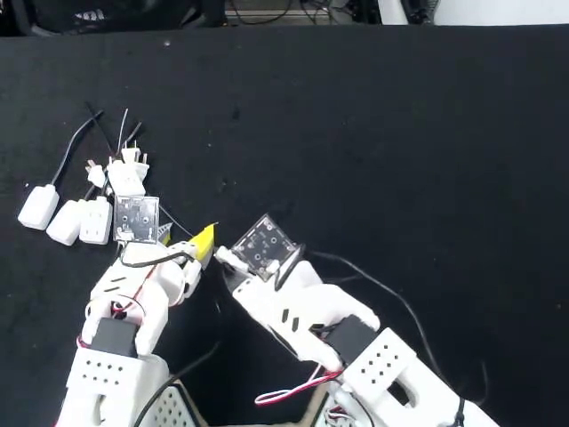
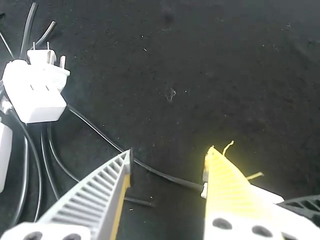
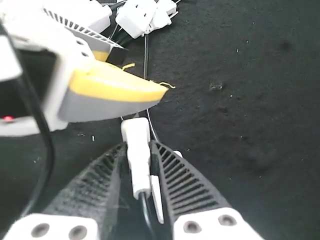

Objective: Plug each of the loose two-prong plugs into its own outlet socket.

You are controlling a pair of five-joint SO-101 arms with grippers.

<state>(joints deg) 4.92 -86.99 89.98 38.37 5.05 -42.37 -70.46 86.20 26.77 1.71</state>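
Observation:
My right gripper (image 3: 138, 146) is shut on a small white two-prong plug (image 3: 136, 131) whose black cable (image 3: 146, 210) trails back between the fingers. In the high view this plug (image 1: 222, 255) sits just in front of the right gripper (image 1: 235, 265), close to the left gripper's yellow finger (image 1: 204, 238). My left gripper (image 2: 169, 155) hangs open above the mat with a thin black cable (image 2: 165, 174) running under the gap. Several white outlet blocks (image 1: 67, 221) and a loose plug (image 1: 129, 165) lie at the far left. A white outlet block with two slots (image 2: 37, 95) lies beyond the left gripper.
Black cables (image 1: 71, 151) fan out from the white cluster over the black mat (image 1: 382, 133). The two grippers are nearly touching at the front middle. The right arm's own cable (image 1: 382, 289) loops to its right.

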